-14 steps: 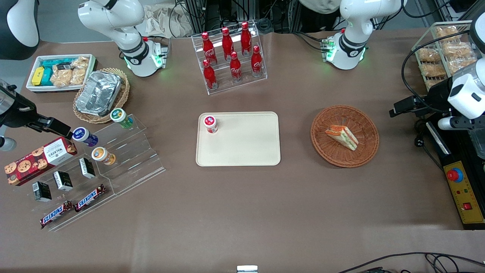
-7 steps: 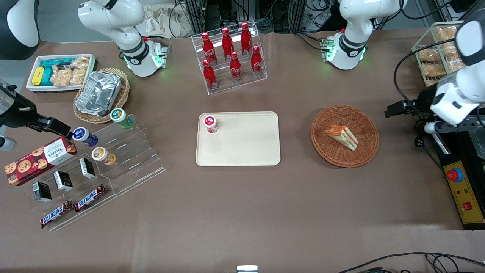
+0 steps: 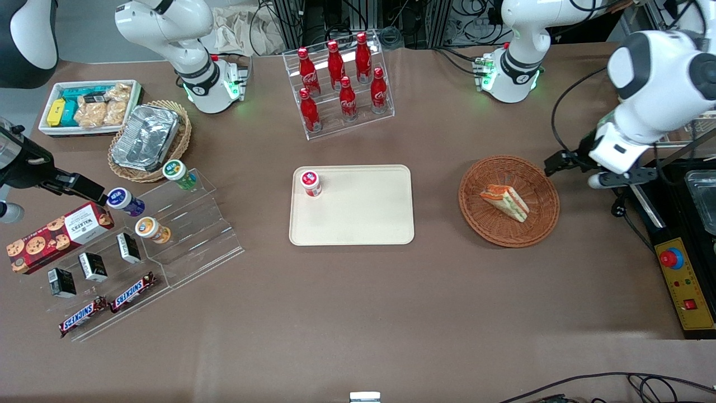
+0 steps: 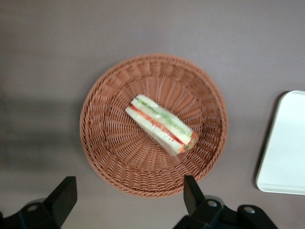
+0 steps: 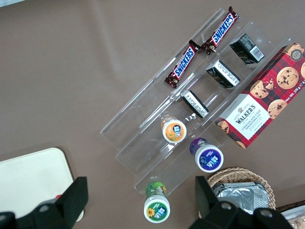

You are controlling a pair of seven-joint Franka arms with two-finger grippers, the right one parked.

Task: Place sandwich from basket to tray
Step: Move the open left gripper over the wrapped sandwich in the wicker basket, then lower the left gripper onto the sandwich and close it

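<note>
Spread wide with nothing held, the left gripper point(image 4: 128, 200) is poised above the round reddish-brown wicker basket point(image 3: 508, 200), in whose middle the triangular pale-bread sandwich point(image 3: 504, 201) is seen, beside the cream rectangular tray point(image 3: 363, 215).

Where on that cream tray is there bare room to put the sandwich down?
Most of the tray is bare; only a small red-capped jar stands in one corner, toward the bottle rack. The sandwich lies in its basket, with the open hand hovering above it.
</note>
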